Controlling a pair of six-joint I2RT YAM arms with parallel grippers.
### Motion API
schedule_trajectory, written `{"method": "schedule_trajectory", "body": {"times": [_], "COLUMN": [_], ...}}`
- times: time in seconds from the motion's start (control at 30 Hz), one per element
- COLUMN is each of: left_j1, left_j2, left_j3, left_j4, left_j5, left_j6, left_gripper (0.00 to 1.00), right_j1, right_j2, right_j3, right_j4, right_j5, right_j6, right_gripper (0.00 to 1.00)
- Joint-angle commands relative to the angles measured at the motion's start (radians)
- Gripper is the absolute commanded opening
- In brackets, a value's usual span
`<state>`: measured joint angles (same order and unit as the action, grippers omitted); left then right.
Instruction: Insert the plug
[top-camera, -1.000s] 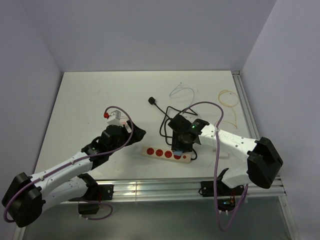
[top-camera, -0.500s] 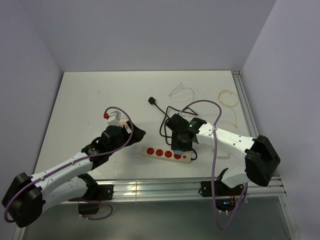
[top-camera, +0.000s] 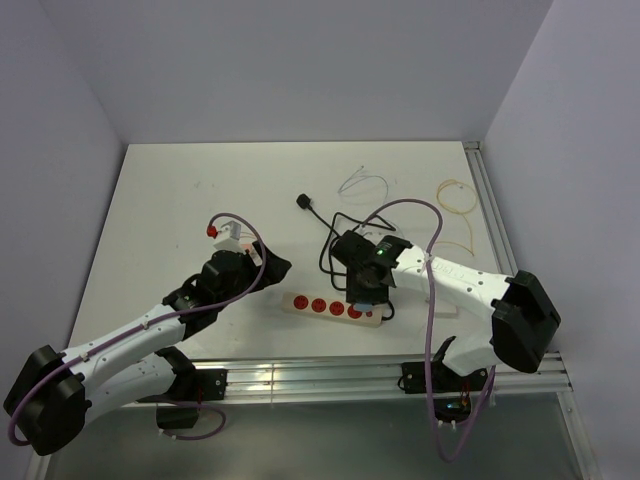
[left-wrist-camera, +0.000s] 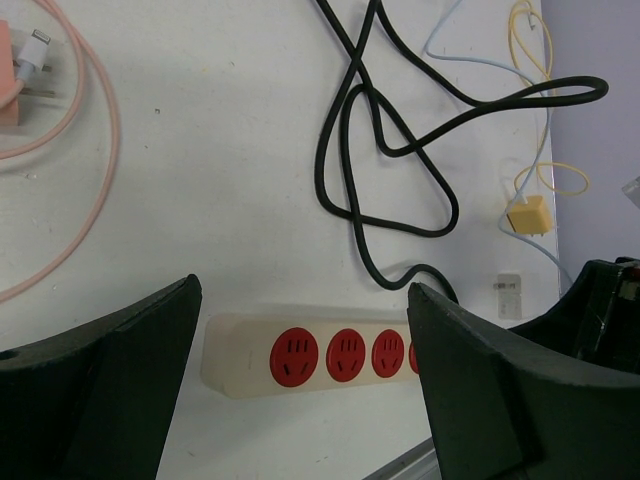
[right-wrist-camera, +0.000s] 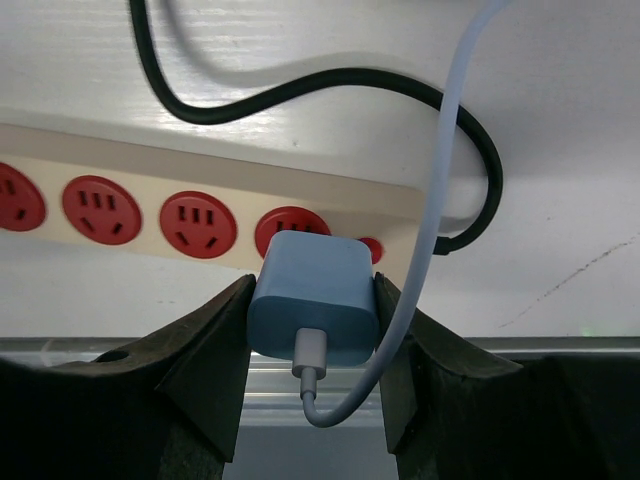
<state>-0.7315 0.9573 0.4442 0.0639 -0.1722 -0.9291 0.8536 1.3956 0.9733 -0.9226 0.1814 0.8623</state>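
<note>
table (top-camera: 200, 200); right wrist view: blue plug (right-wrist-camera: 312, 298)

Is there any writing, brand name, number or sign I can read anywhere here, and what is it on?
No text can be read in any of these views.
On the power strip: plain cream body, no lettering seen.
On the blue charger: blank face, no logo visible.
On the small white tag: any marks are too small and blurred to read.
</note>
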Motion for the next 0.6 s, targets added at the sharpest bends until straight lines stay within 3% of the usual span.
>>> {"method": "schedule_trajectory", "body": {"times": [0.0, 0.57], "left_j1": [0.006, 0.012], "left_j2": [-0.020, -0.037], "left_j3": [-0.004, -0.002], "left_j4": [0.030, 0.019], "left_j5": [0.014, 0.013], "left_j6": [0.015, 0.019], "left_gripper": [0.89, 0.89], "right_j1": [0.019, 0.024], "right_j2": [-0.023, 0.011], "right_j3": [0.077, 0.024], "right_j4": [-0.028, 0.039], "right_j5": [0.049, 0.012], "right_j6": [0.004, 0.014], "right_gripper": [0.00, 0.00]}}
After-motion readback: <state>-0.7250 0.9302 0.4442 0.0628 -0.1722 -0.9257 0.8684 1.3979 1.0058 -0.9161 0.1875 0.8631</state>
